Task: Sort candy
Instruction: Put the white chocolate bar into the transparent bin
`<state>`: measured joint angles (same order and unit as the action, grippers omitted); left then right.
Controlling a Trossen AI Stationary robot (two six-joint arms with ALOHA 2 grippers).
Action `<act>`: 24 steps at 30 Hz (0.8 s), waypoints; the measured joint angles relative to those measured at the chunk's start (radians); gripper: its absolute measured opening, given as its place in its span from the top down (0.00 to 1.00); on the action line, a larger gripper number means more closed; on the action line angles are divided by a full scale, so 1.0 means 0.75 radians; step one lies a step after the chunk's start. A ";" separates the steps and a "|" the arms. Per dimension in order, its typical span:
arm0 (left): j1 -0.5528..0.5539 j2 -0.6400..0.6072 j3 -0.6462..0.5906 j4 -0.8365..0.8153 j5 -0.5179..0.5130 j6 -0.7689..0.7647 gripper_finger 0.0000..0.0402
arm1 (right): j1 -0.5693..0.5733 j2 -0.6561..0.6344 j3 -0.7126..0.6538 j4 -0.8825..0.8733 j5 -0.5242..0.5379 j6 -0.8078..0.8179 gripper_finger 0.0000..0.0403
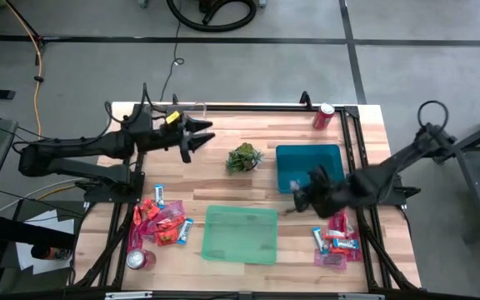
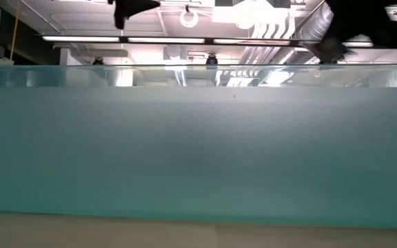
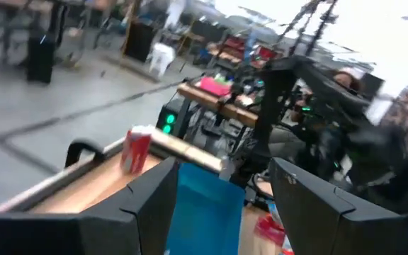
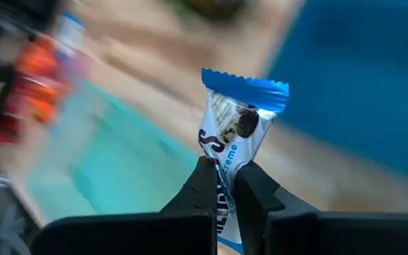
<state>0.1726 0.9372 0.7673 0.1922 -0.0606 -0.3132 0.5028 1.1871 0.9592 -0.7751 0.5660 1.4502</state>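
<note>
Wrapped candy lies in two piles on the wooden table, one near the left edge (image 1: 161,221) and one near the right edge (image 1: 337,240). My right gripper (image 1: 301,200) hovers by the blue tray's near left corner (image 1: 283,188), shut on one blue-and-white candy (image 4: 241,117). My left gripper (image 1: 202,137) is open and raised over the table's far left part, touching nothing. In its wrist view its open fingers (image 3: 222,205) frame the blue tray (image 3: 204,205). The low view shows only a teal tray wall (image 2: 198,151), with both arms at the top. My right gripper pinches the blue-and-white candy between its two fingertips, on the wrapper's lower half (image 4: 225,180). The candy lies lengthwise along the fingers. Its crimped blue end (image 4: 245,86) sticks out past the fingertips, and it is lifted clear of the table.
A green tray (image 1: 240,235) lies at the near middle and a blue tray (image 1: 309,165) beyond it to the right. A small green plant (image 1: 244,157) stands between my arms. One red can (image 1: 323,115) stands at the far edge, another (image 1: 140,259) at the near left corner.
</note>
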 joint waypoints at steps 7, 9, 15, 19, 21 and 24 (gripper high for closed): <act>-0.148 0.195 0.001 0.267 0.070 0.255 0.47 | -0.295 -0.019 0.002 0.679 -0.105 -1.149 0.99; -0.183 0.248 0.001 0.309 0.076 0.329 0.47 | -0.359 0.010 0.002 0.833 -0.216 -1.370 0.99; -0.266 0.352 0.001 0.312 0.076 0.586 0.47 | -0.496 0.079 0.002 1.010 -0.577 -1.551 0.99; -0.310 0.393 0.002 0.320 0.076 0.720 0.47 | -0.538 0.130 0.002 1.054 -0.753 -1.583 0.99; -0.325 0.415 0.002 0.334 0.076 0.749 0.47 | -0.547 0.160 0.002 1.096 -0.768 -1.615 0.99; -0.334 0.444 0.002 0.343 0.077 0.748 0.47 | -0.558 0.207 0.002 1.182 -0.769 -1.634 0.99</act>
<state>-0.0782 1.2700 0.7689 0.4497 -0.0025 0.2478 0.0846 1.3422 0.9604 0.1112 -0.0106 0.2249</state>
